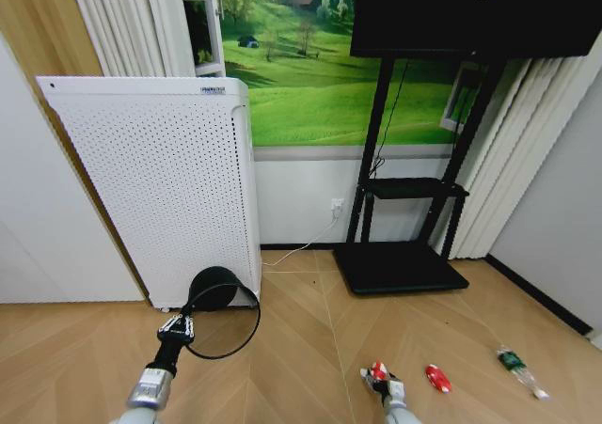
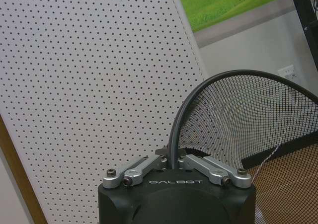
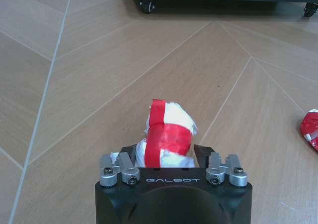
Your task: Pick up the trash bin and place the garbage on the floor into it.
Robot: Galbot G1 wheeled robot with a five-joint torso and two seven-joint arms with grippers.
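Left gripper (image 1: 177, 328) clamped on wire-mesh trash bin (image 1: 222, 313) rim, bin held tilted off floor by white perforated appliance (image 1: 160, 180). Right gripper (image 3: 166, 157) closing round red-and-white wrapper (image 3: 167, 137); red packet (image 1: 437, 378) & clear bottle (image 1: 519, 369) on floor further right.

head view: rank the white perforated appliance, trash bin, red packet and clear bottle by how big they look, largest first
1. White perforated appliance, by far the largest.
2. Trash bin, held by its rim in the left gripper.
3. Clear bottle, small.
4. Red packet, clearly smaller still.
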